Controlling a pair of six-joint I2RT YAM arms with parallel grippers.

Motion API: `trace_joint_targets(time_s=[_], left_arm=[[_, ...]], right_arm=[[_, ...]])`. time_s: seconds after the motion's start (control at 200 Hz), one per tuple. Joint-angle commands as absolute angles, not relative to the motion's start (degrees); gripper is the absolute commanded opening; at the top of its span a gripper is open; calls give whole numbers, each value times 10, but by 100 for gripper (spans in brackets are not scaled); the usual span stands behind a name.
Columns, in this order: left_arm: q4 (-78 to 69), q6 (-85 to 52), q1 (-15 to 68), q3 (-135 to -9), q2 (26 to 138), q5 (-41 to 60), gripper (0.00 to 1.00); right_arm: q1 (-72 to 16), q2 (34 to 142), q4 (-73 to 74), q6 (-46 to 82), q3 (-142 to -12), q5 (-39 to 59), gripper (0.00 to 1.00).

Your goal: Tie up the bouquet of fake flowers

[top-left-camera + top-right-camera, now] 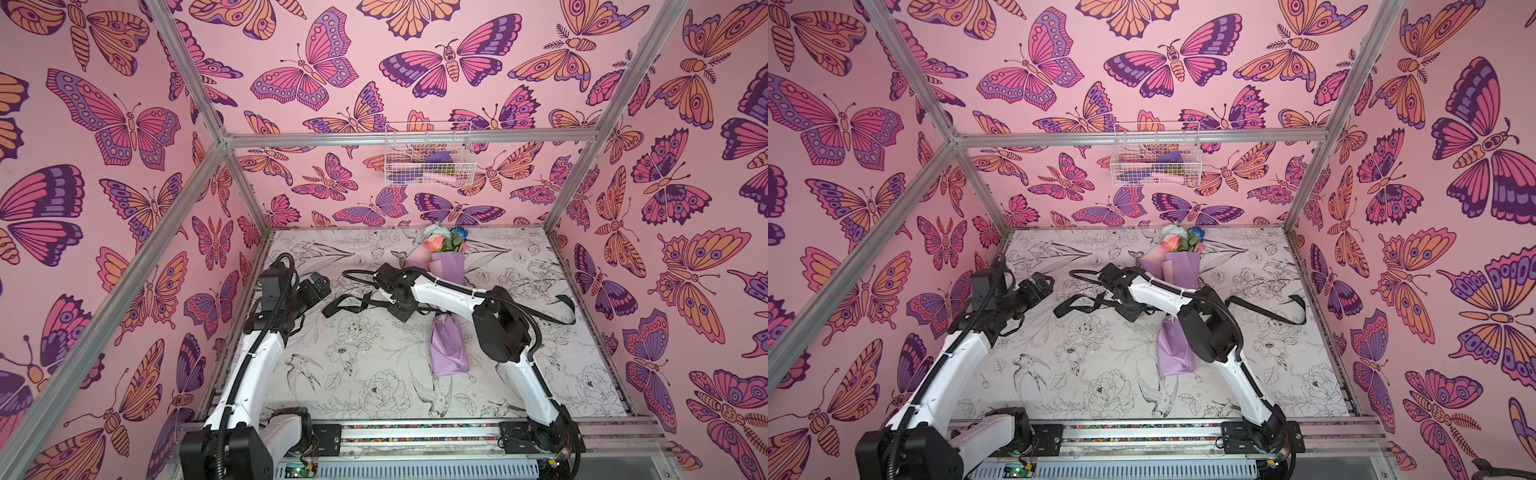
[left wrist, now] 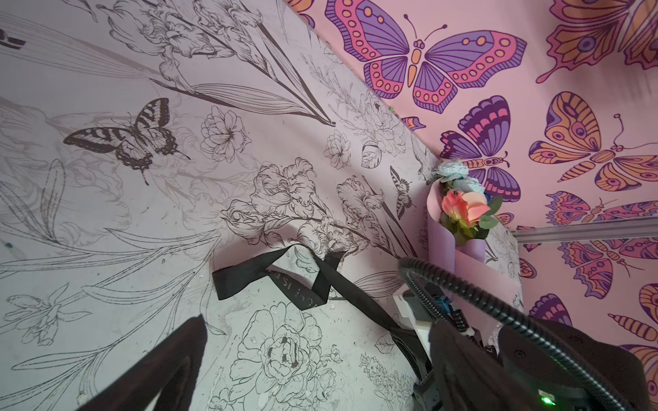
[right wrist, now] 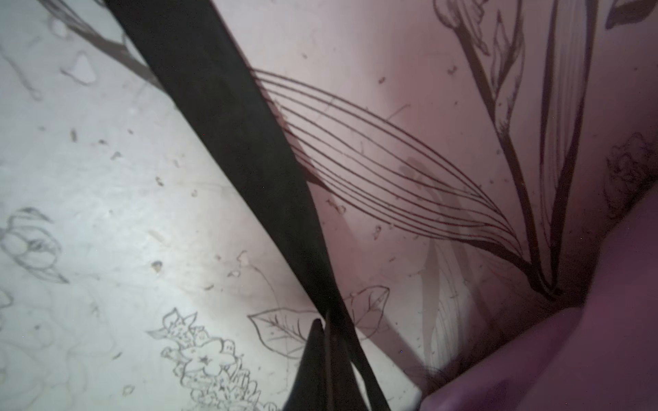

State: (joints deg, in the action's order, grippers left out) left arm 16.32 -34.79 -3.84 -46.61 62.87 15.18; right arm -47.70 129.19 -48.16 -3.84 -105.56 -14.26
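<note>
Right hand pinching black ribbon | left hand spread | wire basket holds purple and pink items

I am white shells and black joints. Behind my left hand, a blocky all-black piece, my left arm is a smooth white link. A ribbed black cable runs along it, pinned by thin white ties. My right hand ends in dark tapered fingers. Behind it my right arm is white, then a bulky black elbow, then white again, with the same corrugated hose alongside. A small green light glows on a black housing.
</note>
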Motion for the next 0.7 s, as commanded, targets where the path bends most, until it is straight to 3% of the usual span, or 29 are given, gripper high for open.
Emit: trace_joint_targets(time_s=[0.0, 0.12, 0.295, 0.461, 0.556, 0.661, 0.671, 0.686, 0.696], left_arm=[[121, -332, -40, -449, 640, 201, 99], [83, -320, -30, -443, 661, 240, 95], [66, -184, 33, -485, 757, 309, 92], [147, 56, 110, -584, 899, 388, 85], [243, 238, 164, -632, 940, 341, 86], [273, 339, 199, -663, 983, 248, 86], [278, 345, 201, -668, 987, 248, 86], [284, 354, 201, -672, 993, 246, 86], [286, 360, 202, -676, 995, 245, 86]], right_arm=[[-458, 1201, -437, -5, -1021, -122, 0], [-435, 1145, -381, 19, -960, -72, 0], [-417, 1121, -384, 64, -940, -97, 37], [-399, 1038, -354, 116, -866, -149, 49], [-379, 972, -346, 141, -814, -160, 53], [-354, 906, -343, 157, -758, -183, 58], [-352, 890, -343, 159, -753, -187, 65], [-349, 878, -343, 162, -746, -192, 92], [-347, 871, -342, 163, -741, -198, 99]])
